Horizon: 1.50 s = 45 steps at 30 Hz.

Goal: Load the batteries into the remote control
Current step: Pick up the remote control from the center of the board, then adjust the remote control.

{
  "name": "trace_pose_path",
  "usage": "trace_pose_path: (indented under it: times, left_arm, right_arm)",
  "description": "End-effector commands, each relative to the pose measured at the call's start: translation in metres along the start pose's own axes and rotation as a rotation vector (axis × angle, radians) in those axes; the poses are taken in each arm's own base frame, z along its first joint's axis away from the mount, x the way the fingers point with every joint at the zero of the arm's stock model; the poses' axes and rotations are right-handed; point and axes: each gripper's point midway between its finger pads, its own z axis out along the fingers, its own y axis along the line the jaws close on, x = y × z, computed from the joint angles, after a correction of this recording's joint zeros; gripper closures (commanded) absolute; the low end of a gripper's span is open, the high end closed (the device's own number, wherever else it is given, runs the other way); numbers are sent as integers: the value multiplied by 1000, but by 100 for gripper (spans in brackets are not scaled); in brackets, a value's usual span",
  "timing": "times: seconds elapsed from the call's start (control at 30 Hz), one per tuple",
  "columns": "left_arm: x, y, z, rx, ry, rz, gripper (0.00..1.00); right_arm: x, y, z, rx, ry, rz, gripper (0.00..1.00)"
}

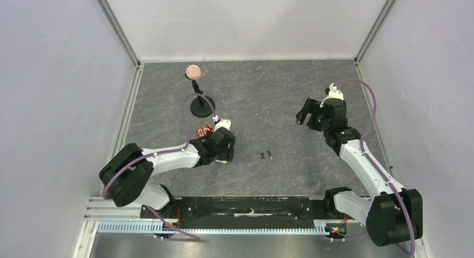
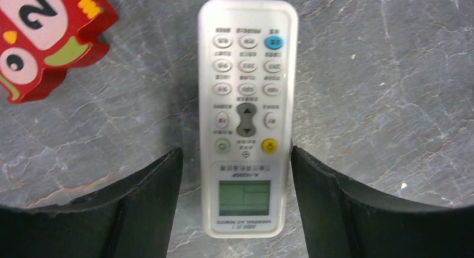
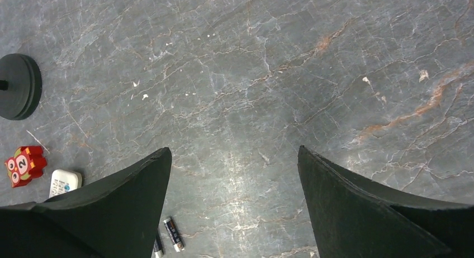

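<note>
Now left gripper (image 2: 236,152) straddles remote (image 2: 246,101), wide, gripping nothing; right gripper (image 3: 233,151) gapes empty. Uneven closing could twist remote away.

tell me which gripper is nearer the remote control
Left. The left gripper straddles the remote control, one open finger on each side; the right gripper hangs open far off to the right, beyond the batteries.

Button labels on remote (image 2: 246,118) too blurred to read, red toy (image 2: 44,40) cut off at 10 o'clock corner of left wrist view, from above remote almost wholly under left gripper (image 1: 226,153), in right wrist view stand base (image 3: 19,86) clipped at 9 o'clock edge, one battery (image 3: 159,247) half behind a finger (image 3: 112,213) at 7 o'clock
</note>
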Motion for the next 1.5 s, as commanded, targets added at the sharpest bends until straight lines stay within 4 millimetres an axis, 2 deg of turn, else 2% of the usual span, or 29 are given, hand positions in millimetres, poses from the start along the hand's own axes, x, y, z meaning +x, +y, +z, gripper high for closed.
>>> trace_pose_path:
  times: [0.0,0.07,0.17,0.27,0.4,0.47,0.63,0.77,0.93,1.03,1.23,1.47]
  left_arm:
    - [-17,-16,5,23,-54,48,24]
    - [-13,-17,7,20,-46,54,27]
    - [-10,-14,9,7,-40,61,40]
    - [-11,-16,7,17,-31,64,69]
    - [-24,-27,-8,77,-42,80,97]
    - [-37,-39,-25,146,-62,93,98]
    - [-71,-75,-75,394,-167,154,98]
    - [-89,-85,-95,457,-232,194,98]
    - [-100,-99,-113,549,-277,261,98]
    - [-102,-102,-117,569,-290,300,98]
    - [-112,-102,-124,577,-368,353,98]
    - [-111,-102,-126,584,-445,466,98]
  right_arm:
    - [1,7,1,-25,11,9,14]
    - [2,7,2,-25,17,11,14]
    - [5,10,3,-45,33,9,14]
    - [6,16,4,-74,47,8,14]
    - [8,36,2,-166,58,-24,14]
    - [8,57,-4,-264,57,-55,14]
    - [11,131,-35,-583,72,-108,10]
    - [18,173,-49,-675,119,-54,7]
    - [33,211,-70,-799,233,-8,9]
    - [38,222,-76,-823,278,45,10]
    - [60,220,-65,-729,360,111,14]
    - [79,223,-56,-659,410,178,31]
